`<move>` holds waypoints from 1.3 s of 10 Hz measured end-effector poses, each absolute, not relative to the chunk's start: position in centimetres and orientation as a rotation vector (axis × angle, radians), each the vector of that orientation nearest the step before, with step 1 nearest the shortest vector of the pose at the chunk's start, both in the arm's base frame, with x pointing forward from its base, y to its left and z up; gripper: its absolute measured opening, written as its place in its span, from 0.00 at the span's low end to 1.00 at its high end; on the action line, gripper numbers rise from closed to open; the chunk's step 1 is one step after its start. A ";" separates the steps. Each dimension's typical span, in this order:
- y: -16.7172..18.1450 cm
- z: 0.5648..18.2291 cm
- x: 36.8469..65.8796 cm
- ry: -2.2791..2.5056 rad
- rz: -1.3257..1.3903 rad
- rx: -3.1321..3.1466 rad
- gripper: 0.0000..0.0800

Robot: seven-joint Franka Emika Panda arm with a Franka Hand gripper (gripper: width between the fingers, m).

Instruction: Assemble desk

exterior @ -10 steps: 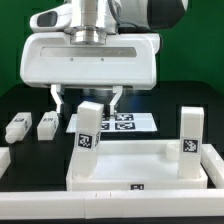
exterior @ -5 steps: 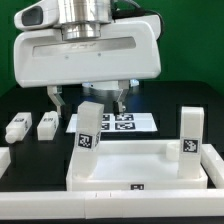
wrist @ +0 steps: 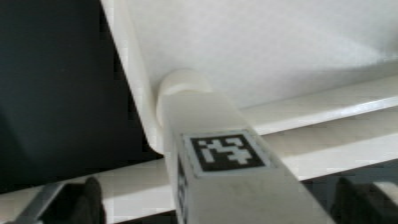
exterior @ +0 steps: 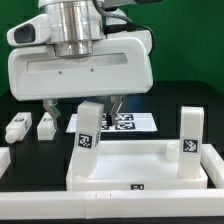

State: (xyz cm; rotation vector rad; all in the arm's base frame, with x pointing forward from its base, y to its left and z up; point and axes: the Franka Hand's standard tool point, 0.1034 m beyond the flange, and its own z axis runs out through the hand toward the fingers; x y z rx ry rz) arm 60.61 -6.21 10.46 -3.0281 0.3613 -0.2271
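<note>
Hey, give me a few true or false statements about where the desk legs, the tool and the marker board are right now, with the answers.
1. Two legs stand upright on the desk top. True.
2. Two more legs lie on the table at the exterior view's right. False: the loose legs lie on the table at the exterior view's left.
3. The tool is shut on a leg. False: the tool has its jaws apart, one on either side of an upright leg, and the wrist view shows gaps between them and the leg.
4. In the exterior view, the marker board lies behind the desk top. True.
</note>
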 end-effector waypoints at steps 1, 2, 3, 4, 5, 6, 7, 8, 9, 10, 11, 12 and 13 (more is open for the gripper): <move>-6.2 10.4 60.6 0.360 -0.227 -3.028 0.65; -6.1 10.4 60.6 0.452 -0.223 -3.008 0.48; -6.1 10.4 60.6 0.560 -0.217 -2.984 0.36; -6.0 10.4 60.6 0.639 -0.213 -2.962 0.36; -6.0 10.4 60.6 0.762 -0.206 -2.923 0.36; -5.9 10.3 60.6 0.852 -0.199 -2.894 0.36; -5.8 10.2 60.7 0.975 -0.191 -2.851 0.36; -5.6 10.3 60.8 1.200 -0.168 -2.750 0.36; -5.0 10.3 60.8 1.448 -0.127 -2.618 0.36; -4.5 10.2 60.7 1.699 -0.090 -2.448 0.36; -4.4 10.1 60.8 1.872 -0.063 -2.281 0.36; -4.5 10.2 61.0 1.911 -0.056 -2.229 0.36; -4.4 10.2 61.0 1.917 -0.056 -2.225 0.36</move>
